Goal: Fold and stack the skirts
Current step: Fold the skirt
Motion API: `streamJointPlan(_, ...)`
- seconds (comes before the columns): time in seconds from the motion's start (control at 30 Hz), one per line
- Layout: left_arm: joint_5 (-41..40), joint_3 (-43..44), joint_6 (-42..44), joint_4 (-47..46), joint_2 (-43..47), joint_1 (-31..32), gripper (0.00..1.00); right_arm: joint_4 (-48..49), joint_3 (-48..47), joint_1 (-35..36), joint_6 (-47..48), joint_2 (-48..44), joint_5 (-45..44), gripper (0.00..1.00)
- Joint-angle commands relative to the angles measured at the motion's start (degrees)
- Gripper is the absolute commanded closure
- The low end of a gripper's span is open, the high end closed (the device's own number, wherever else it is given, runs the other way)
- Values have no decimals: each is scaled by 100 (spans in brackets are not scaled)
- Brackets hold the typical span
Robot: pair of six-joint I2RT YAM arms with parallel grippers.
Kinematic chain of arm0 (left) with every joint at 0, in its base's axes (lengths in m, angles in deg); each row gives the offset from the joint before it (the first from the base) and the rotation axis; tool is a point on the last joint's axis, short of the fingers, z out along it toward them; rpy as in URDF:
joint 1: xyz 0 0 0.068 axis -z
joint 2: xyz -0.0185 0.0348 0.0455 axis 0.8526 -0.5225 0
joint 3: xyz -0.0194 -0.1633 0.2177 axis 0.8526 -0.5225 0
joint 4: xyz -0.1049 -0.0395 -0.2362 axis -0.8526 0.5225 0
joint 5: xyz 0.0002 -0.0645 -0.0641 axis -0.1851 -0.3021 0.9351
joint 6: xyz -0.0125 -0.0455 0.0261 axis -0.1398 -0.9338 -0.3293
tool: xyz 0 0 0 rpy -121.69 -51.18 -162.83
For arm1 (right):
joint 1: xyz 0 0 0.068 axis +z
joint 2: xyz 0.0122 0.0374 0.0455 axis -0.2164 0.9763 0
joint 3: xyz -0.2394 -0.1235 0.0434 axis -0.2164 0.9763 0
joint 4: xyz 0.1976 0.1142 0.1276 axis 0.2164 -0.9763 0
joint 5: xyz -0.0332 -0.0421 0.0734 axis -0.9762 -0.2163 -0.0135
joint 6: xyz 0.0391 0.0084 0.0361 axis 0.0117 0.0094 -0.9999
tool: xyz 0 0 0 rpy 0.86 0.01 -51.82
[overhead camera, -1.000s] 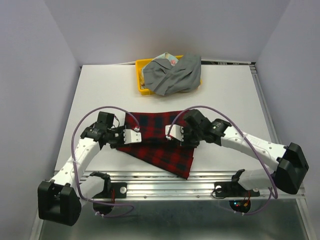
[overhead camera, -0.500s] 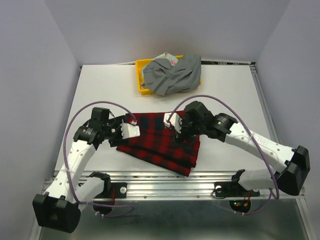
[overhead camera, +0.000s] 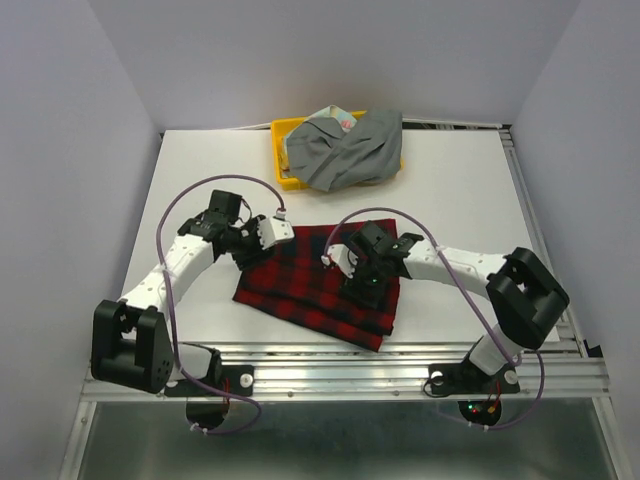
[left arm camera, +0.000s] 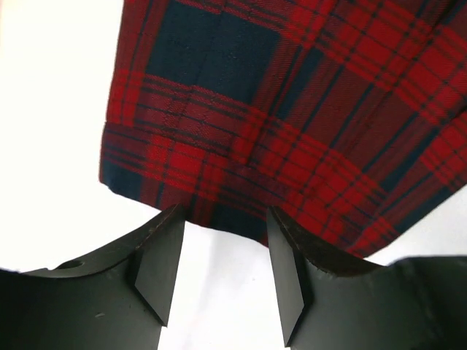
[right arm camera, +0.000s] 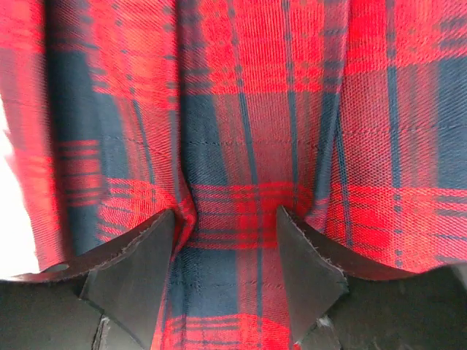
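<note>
The red-and-black plaid skirt (overhead camera: 305, 290) lies folded flat at the table's middle. My left gripper (overhead camera: 263, 243) hovers at its far left corner. In the left wrist view that gripper (left arm camera: 222, 226) is open over bare white table, just off the plaid skirt's (left arm camera: 292, 109) hem. My right gripper (overhead camera: 363, 283) sits on the skirt's right half. Its open jaws (right arm camera: 226, 226) rest on the plaid cloth (right arm camera: 255, 95), which puckers slightly at the left finger (right arm camera: 139, 270). The grey skirt (overhead camera: 350, 150) is heaped over the floral skirt (overhead camera: 338, 118) at the back.
A yellow tray (overhead camera: 284, 181) at the table's far edge holds the grey and floral skirts. Purple cables loop above both arms. A metal rail (overhead camera: 340, 365) runs along the near edge, by the arm bases.
Both grippers have opened and let go of the plaid skirt. The left one drew back to its far left corner. The right one came down onto the cloth's right half.
</note>
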Motion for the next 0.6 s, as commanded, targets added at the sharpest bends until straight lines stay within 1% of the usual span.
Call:
streamJointPlan(0.0, -371, 0, -150, -354, 74, 337, 41, 620, 495, -321, 602, 181, -553, 39)
streamJointPlan(0.03, -451, -61, -132, -389, 100, 408, 41, 682, 539, -670, 770, 277, -650, 41)
streamJointPlan(0.1, -635, -193, -167, -390, 205, 583, 41, 857, 680, -1067, 1104, 471, -869, 43)
streamJointPlan(0.13, -680, -220, -202, -346, 240, 819, 41, 1119, 707, -1269, 1462, 611, -975, 44)
streamJointPlan(0.17, -715, -229, -324, -285, 293, 969, 41, 1304, 733, -1645, 1631, 664, -1211, 44)
streamJointPlan(0.2, -733, -211, -412, -188, 407, 1258, 41, 1480, 690, -1814, 1963, 778, -1335, 44)
streamJointPlan(0.27, -715, -176, -658, -135, 591, 1515, 41, 1911, 523, -2270, 2168, 884, -1537, 44)
streamJointPlan(0.3, -715, -141, -746, -143, 627, 1620, 41, 2017, 252, -2404, 2247, 911, -1539, 43)
streamJointPlan(0.37, -715, -36, -905, -170, 575, 1832, 41, 2106, -74, -2615, 2152, 885, -1399, 42)
streamJointPlan(0.43, -715, 253, -1230, -231, 409, 1920, 41, 1984, -442, -2721, 1916, 710, -1328, 38)
streamJointPlan(0.47, -706, 472, -1457, -301, 199, 2025, 41, 1861, -532, -2721, 1644, 404, -1136, 37)
streamJointPlan(0.53, -785, 632, -1669, -477, -126, 2209, 41, 1554, -646, -2721, 1309, -166, -872, 35)
streamJointPlan(0.57, -838, 685, -1740, -573, -128, 2210, 39, 1413, -655, -2721, 1134, -170, -792, 34)
